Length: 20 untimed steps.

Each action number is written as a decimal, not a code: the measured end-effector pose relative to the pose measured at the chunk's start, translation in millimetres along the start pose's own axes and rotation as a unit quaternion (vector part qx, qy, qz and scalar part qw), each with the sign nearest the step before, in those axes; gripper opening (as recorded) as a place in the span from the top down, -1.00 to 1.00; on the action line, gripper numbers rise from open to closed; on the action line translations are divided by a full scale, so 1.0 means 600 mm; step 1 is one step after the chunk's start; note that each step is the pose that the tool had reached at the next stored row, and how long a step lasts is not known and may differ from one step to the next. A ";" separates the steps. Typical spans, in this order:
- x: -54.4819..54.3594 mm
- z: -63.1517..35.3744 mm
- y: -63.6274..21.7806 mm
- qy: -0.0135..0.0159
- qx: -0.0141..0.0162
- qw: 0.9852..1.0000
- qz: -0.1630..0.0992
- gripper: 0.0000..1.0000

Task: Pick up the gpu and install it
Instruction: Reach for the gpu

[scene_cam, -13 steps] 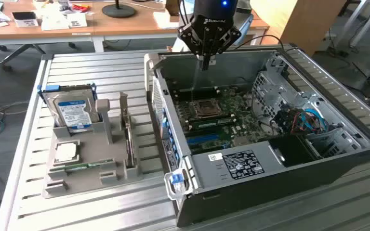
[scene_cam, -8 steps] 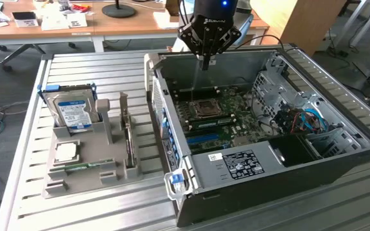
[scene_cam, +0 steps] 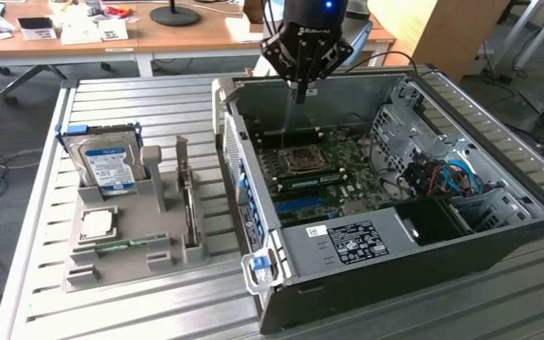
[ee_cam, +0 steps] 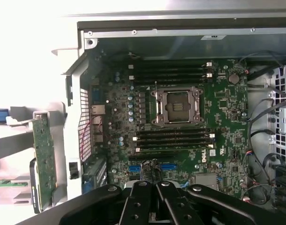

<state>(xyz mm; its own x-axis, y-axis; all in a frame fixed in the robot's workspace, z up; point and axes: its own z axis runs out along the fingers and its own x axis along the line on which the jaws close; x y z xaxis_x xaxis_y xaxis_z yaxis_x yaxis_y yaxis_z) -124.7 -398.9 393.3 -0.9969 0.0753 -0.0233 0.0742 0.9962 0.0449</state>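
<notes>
The gpu [scene_cam: 189,209] stands on edge in the tray [scene_cam: 121,265], at the exterior view's left of the case [scene_cam: 395,283]. My gripper [scene_cam: 300,89] hangs over the motherboard [scene_cam: 324,173], closed and empty. In my judgement, a clean pick requires opened jaws centred squarely over the card's upper edge.

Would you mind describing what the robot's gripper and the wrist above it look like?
The gripper is black, with a wide body that narrows through hinged link bars to slim jaws. Its body carries white lettering that I cannot read, and a blue light glows on the wrist above it. In the wrist view the link bars are glossy black with round pivot pins.
</notes>
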 end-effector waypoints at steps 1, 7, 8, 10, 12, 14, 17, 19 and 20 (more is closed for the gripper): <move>0.002 0.000 0.000 0.000 0.000 1.000 0.000 0.79; 0.012 0.000 -0.001 0.000 0.000 1.000 0.000 0.79; 0.013 0.000 -0.001 0.000 0.000 1.000 0.000 0.79; 0.016 0.000 -0.001 0.000 0.000 1.000 0.000 0.79; 0.019 0.000 -0.001 0.000 0.000 1.000 0.000 0.79; 0.021 0.000 -0.002 0.000 0.000 1.000 0.000 0.79; 0.028 0.000 -0.002 0.000 0.000 1.000 0.000 0.79; 0.032 0.000 -0.002 0.000 0.000 1.000 0.000 0.79; 0.034 0.000 -0.003 0.000 0.000 1.000 0.000 0.79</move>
<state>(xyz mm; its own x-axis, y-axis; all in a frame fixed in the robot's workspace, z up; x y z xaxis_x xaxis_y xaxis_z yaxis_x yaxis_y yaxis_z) -145.4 -398.8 393.0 -0.9969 0.0754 -0.0233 0.0743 0.9962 0.0449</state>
